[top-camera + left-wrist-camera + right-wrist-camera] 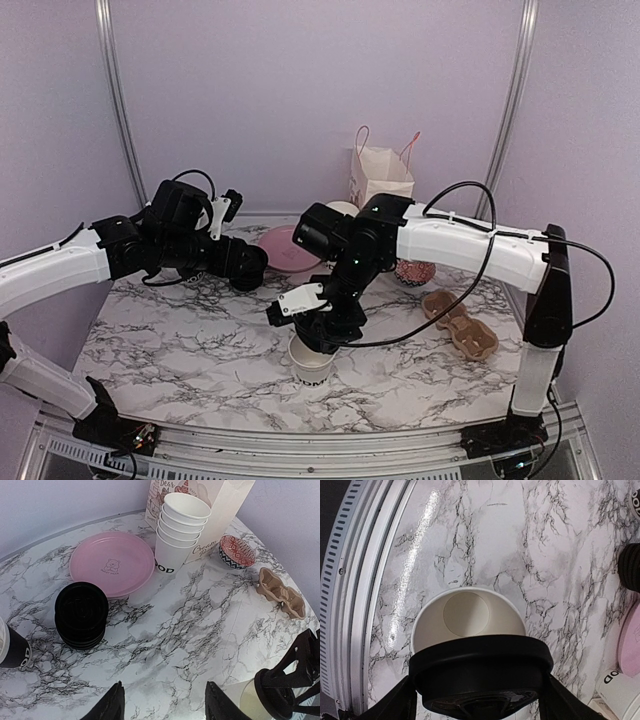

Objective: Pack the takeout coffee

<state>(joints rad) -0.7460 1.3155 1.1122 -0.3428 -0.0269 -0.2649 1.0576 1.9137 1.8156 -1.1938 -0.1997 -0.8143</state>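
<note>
place: robot test cell | evidence: plain lilac walls (300, 80), aluminium frame (116, 100) — marble-print table (200, 350)

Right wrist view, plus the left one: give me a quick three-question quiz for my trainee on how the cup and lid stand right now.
1. True or false: the black lid is pressed down all round the white cup.
2. What is clamped between the right fingers? A the black lid; B a straw; C a plate.
3. In the left wrist view, what do the left fingers hold?
Key: 1 false; most of the cup's mouth shows open, with the inside empty. 2 A. 3 nothing; they stand apart and empty.
</note>
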